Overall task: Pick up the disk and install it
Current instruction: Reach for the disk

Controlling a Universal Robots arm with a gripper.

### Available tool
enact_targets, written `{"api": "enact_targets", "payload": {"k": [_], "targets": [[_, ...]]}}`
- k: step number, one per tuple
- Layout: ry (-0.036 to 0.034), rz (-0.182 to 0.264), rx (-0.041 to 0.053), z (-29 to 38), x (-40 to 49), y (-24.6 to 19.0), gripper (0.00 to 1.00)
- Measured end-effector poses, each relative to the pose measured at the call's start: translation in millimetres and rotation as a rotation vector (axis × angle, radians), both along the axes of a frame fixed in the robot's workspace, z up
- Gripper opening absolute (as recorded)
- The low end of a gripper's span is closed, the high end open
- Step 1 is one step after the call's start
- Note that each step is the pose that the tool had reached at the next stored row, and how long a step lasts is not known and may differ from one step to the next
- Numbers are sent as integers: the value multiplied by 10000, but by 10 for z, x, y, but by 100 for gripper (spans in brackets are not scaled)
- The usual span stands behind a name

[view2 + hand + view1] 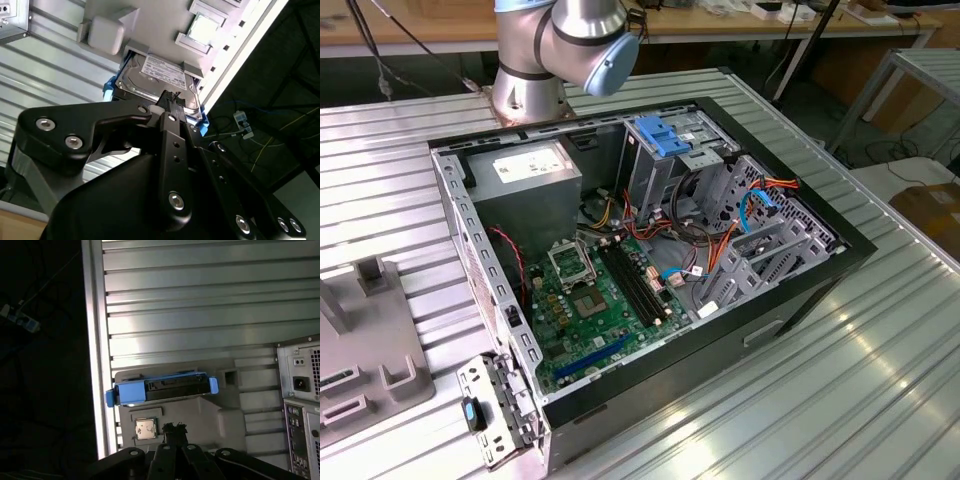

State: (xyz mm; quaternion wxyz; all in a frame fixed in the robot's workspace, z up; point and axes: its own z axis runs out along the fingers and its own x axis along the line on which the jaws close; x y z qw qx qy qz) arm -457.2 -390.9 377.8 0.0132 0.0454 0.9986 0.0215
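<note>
The disk [152, 80] is a grey metal drive with a label, framed by a bright blue carrier. It stands on its edge in a slot of a grey fixture plate [220, 415], near the table's edge. In the first wrist view the disk [162, 388] shows edge-on with the blue rail around it. My gripper [170, 98] hangs a short way off the disk and does not touch it. Its black fingertips [173, 428] are together, shut with nothing between them.
An open computer case [650, 250] lies on the ribbed metal table [840, 380], with a motherboard, cables and a light-blue bracket [660, 135] on its drive cage. The case's rear panel [300, 405] is beside the fixture. A processor chip [146, 428] rests on the fixture plate.
</note>
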Motion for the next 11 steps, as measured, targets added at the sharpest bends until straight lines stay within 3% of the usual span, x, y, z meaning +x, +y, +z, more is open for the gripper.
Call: {"api": "enact_targets", "payload": {"k": [5,7,11], "targets": [[0,-35,-3,-10,-167,15,11],[0,-36,-3,-10,-179,16,11],[0,-38,-4,-14,-185,142,11]]}}
